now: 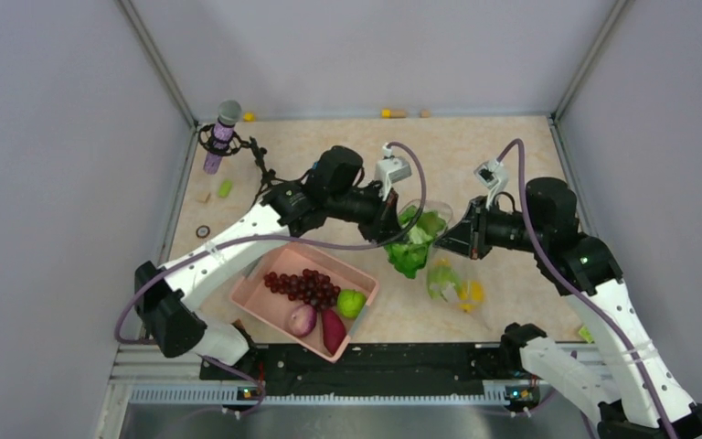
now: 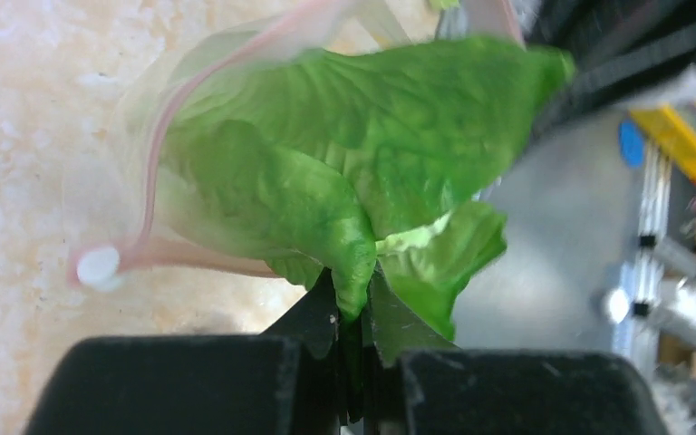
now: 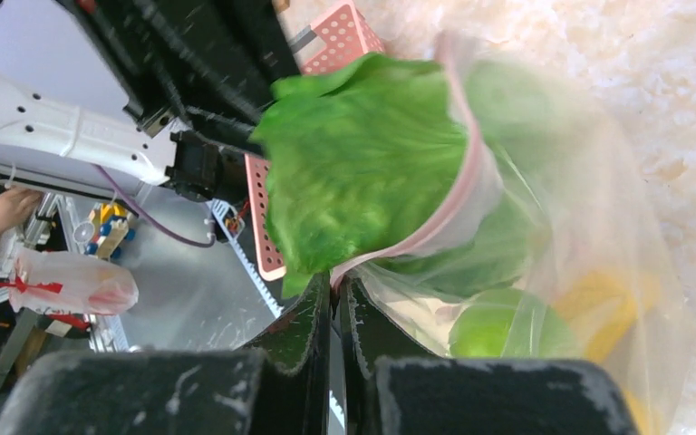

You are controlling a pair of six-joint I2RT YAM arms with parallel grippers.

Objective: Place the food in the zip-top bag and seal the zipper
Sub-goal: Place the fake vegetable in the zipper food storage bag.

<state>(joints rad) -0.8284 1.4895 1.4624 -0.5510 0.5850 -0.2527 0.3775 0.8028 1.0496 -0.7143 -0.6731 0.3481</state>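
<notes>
My left gripper [image 1: 391, 230] is shut on the green lettuce [image 1: 413, 243] and holds it at the mouth of the clear zip-top bag [image 1: 452, 274]. In the left wrist view the lettuce [image 2: 344, 163] is pinched between the jaws of the left gripper [image 2: 353, 313], partly inside the bag's pink zipper [image 2: 159, 154]. My right gripper [image 1: 450, 240] is shut on the bag's mouth edge. In the right wrist view the right gripper [image 3: 333, 281] pinches the pink zipper [image 3: 458, 204]. A green round fruit [image 3: 498, 326] and yellow food [image 3: 612, 313] lie inside the bag.
A pink basket [image 1: 258, 291] at the near middle holds dark grapes [image 1: 306, 285], a purple onion [image 1: 302, 319], a reddish sweet potato [image 1: 333, 331] and a green fruit [image 1: 351, 303]. A microphone on a stand [image 1: 222, 135] is at the far left. Small blocks lie along the back wall.
</notes>
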